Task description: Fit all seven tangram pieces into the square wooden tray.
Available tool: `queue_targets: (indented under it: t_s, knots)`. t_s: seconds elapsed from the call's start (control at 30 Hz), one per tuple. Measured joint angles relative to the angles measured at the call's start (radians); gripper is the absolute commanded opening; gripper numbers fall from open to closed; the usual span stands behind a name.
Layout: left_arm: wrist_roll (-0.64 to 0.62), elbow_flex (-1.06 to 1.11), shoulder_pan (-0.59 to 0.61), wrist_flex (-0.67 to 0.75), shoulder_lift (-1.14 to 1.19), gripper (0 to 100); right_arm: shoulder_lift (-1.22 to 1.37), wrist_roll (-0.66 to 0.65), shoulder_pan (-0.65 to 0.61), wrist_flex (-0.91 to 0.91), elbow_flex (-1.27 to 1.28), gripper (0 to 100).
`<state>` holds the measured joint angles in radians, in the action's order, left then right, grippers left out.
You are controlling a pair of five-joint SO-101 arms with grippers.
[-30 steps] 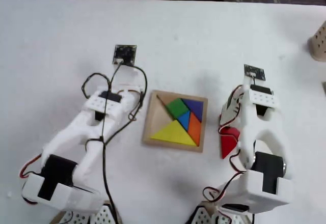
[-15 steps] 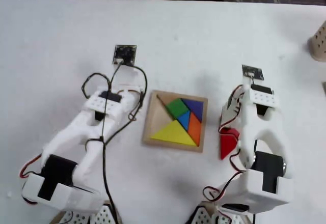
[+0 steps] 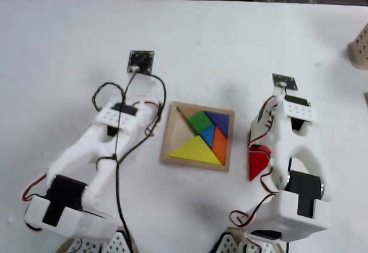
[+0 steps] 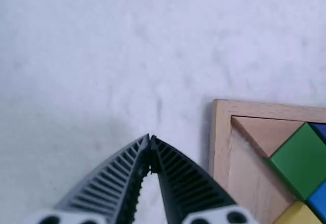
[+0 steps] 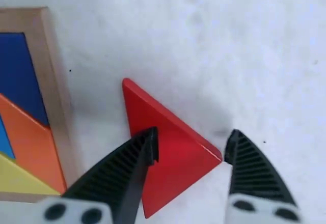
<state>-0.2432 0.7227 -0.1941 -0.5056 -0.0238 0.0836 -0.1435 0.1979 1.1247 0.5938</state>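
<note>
- High view, bench point(image 3: 69, 34): white surface carrying every item below.
- Square wooden tray point(image 3: 178, 135): centre of the frame, between the two arms, lying flat and turned slightly off square.
- Pieces inside the tray: green square point(image 3: 199, 122) at upper middle; dark blue piece point(image 3: 220, 122) in the upper right corner; orange piece point(image 3: 219, 144) along the right side; small blue triangle point(image 3: 207, 136) in the middle; yellow triangle point(image 3: 195, 149) along the lower edge. Uncoloured wood shows down the tray's left side.
- Red triangle point(image 3: 257, 162): outside the tray, flat on the bench just beside its right rim, partly covered by the right arm point(image 3: 293, 144).
- Left arm point(image 3: 98, 144): lower left of the frame, reaching up towards the tray's upper left corner.
- Left wrist view, left tool point(image 4: 151, 141): clenched, fingertips meeting, nothing between them; it sits over bare bench near the tray's corner rim point(image 4: 220, 132), with the green square point(image 4: 300, 163) visible inside.
- Right wrist view, right tool point(image 5: 191, 140): released, jaws spread over the red triangle point(image 5: 163, 158); one finger point(image 5: 137, 158) lies over the triangle's face, the other stands just past its corner. Whether either touches the piece cannot be told.
- Right wrist view, tray rim point(image 5: 56, 107): near the red triangle but apart from it, with white bench between; dark blue point(image 5: 20, 76), orange point(image 5: 25, 142) and yellow point(image 5: 20, 183) pieces sit behind the rim.
</note>
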Motion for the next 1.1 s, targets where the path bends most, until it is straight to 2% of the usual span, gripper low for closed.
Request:
queue_targets:
  t_s: [0.3,0.53,0.77,0.83,1.1]
  knots:
    - [0.000,0.000,0.000,0.000,0.000,2,0.003,0.000,0.000,0.003,-0.002,14.9]
    - [0.000,0.000,0.000,0.000,0.000,2,0.006,-0.051,0.028,0.037,-0.002,30.5]
    - [0.000,0.000,0.000,0.000,0.000,2,-0.017,-0.072,0.032,0.040,0.015,15.3]
    - [0.000,0.000,0.000,0.000,0.000,2,-0.049,-0.072,0.044,0.040,0.055,14.5]
    - [0.000,0.000,0.000,0.000,0.000,2,-0.333,-0.074,0.092,-0.028,0.310,29.2]
